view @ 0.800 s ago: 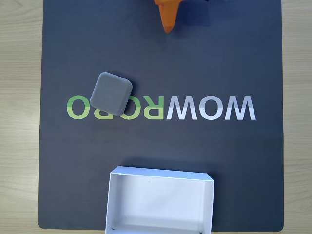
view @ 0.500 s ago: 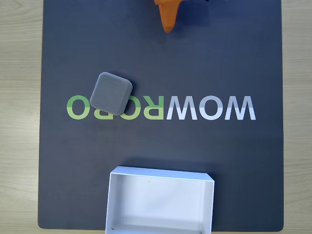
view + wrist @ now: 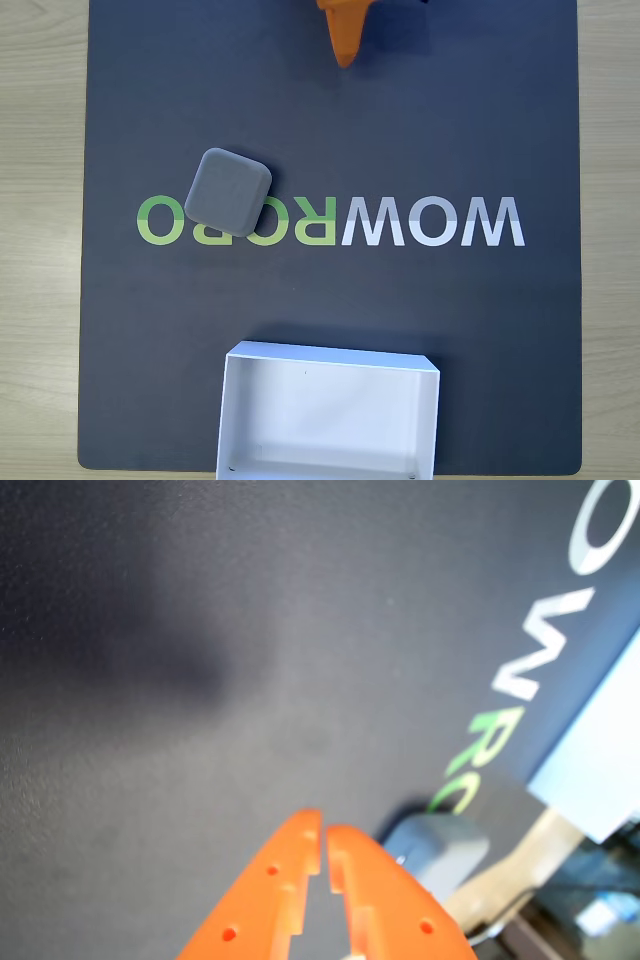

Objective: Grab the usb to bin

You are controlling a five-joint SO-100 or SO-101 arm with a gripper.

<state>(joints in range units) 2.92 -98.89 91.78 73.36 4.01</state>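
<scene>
**Orange hand waits above the mat**

The orange plastic hand (image 3: 323,845) has its two fingers pressed nearly together, holding nothing (just a thin slit between the tips). It hangs over the dark grey mat (image 3: 480,120) on the pale wooden bench (image 3: 40,200). The small grey square block (image 3: 228,191) lies on the green letters, well apart from the hand. The shallow white cardboard box (image 3: 228,420) sits at the mat's bottom edge.

Fixed view evenly lit, sharp; wrist view soft, tool (image 3: 323,845) blurred, diffuse shadow upper left.
</scene>
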